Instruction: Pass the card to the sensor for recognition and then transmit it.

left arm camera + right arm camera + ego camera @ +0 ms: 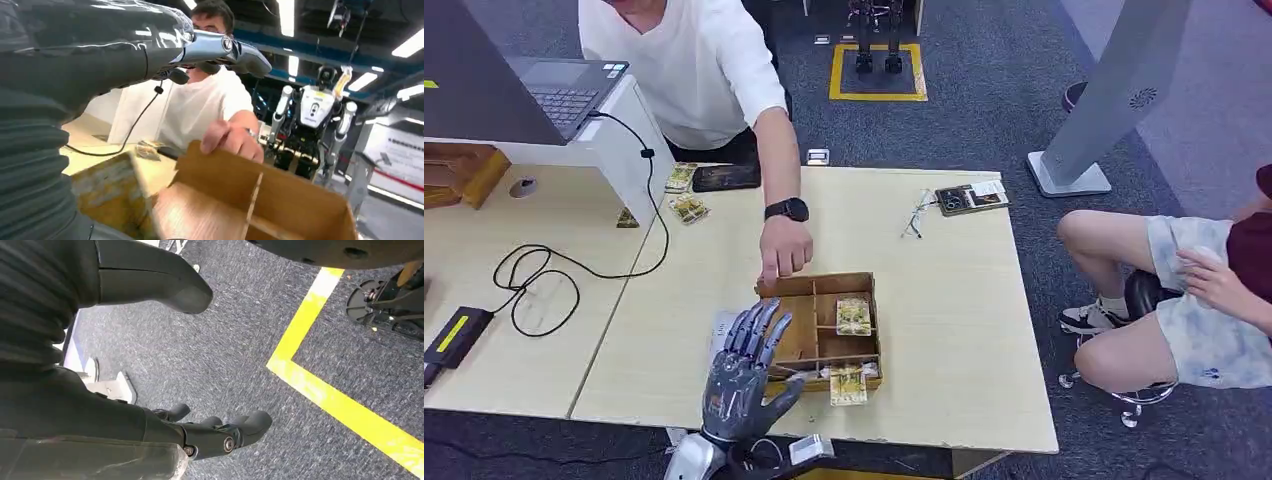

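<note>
My left hand [744, 372] hovers over the left side of a wooden divided box [869, 330], fingers stretched out and spread, thumb apart. In the left wrist view the fingers [220, 49] reach over the box [280, 200]. A blurred yellow-green card [112, 195] stands close under the palm; I cannot tell whether it touches the hand. One card [854, 316] lies in a right compartment and another [848, 385] leans at the box's front wall. My right hand [215, 432] hangs over the carpet with nothing in it, fingers loosely bent.
A person in a white shirt holds the box's far left corner with one hand [782, 258]. More cards [687, 208] and a phone [726, 177] lie at the table's far side. A laptop [564, 95] and cable [544, 275] are at left. Another person [1184, 290] sits at right.
</note>
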### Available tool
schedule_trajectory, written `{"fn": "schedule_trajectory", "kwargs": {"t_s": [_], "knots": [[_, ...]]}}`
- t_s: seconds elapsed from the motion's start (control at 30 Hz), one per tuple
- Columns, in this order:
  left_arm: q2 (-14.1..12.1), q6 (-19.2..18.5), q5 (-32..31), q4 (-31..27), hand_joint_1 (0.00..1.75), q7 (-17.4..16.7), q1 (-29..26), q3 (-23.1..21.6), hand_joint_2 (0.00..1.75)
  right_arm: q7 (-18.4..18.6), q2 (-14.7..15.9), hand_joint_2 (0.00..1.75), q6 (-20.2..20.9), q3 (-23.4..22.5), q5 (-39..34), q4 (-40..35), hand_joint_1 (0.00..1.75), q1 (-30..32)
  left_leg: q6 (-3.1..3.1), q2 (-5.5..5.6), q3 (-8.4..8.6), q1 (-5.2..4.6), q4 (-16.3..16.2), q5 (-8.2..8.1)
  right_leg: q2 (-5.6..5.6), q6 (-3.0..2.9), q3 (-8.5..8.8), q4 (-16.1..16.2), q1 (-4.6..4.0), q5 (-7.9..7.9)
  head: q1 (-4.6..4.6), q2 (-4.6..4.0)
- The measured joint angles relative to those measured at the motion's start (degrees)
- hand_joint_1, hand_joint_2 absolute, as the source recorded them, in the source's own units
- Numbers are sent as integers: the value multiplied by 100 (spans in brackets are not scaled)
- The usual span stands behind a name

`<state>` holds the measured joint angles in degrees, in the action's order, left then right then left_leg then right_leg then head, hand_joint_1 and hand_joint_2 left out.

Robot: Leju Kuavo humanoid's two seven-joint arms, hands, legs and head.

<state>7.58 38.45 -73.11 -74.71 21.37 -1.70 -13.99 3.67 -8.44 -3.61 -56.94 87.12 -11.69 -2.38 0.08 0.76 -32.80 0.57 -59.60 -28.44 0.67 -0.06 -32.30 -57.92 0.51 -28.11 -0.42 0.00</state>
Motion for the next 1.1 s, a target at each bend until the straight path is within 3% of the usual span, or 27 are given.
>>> {"fn": "schedule_trajectory", "kwargs": {"t_s": [0.27,0.5,0.8,1.1], "knots": [[-690,0,144,172,0,-417,112,-731,175,-35,28,175,0,-22,9,0,0,1,0,-1,-1,0,1,0,0,0,0,-1,0,0,2,0],[-961,0,230,175,0,-526,136,-1075,175,-37,33,175,0,-22,13,0,0,1,0,0,-1,-1,0,0,0,0,0,0,0,0,0,0],[-992,2,-485,68,0,-679,141,-1106,175,-33,35,175,-11,-22,20,0,0,1,0,0,-2,-1,0,0,0,0,1,-1,0,0,0,0],[-651,2,-922,-503,0,-629,67,-762,175,-9,35,175,-20,-24,20,2,0,2,0,1,-2,-1,0,0,-1,0,1,0,1,0,2,0]]}}
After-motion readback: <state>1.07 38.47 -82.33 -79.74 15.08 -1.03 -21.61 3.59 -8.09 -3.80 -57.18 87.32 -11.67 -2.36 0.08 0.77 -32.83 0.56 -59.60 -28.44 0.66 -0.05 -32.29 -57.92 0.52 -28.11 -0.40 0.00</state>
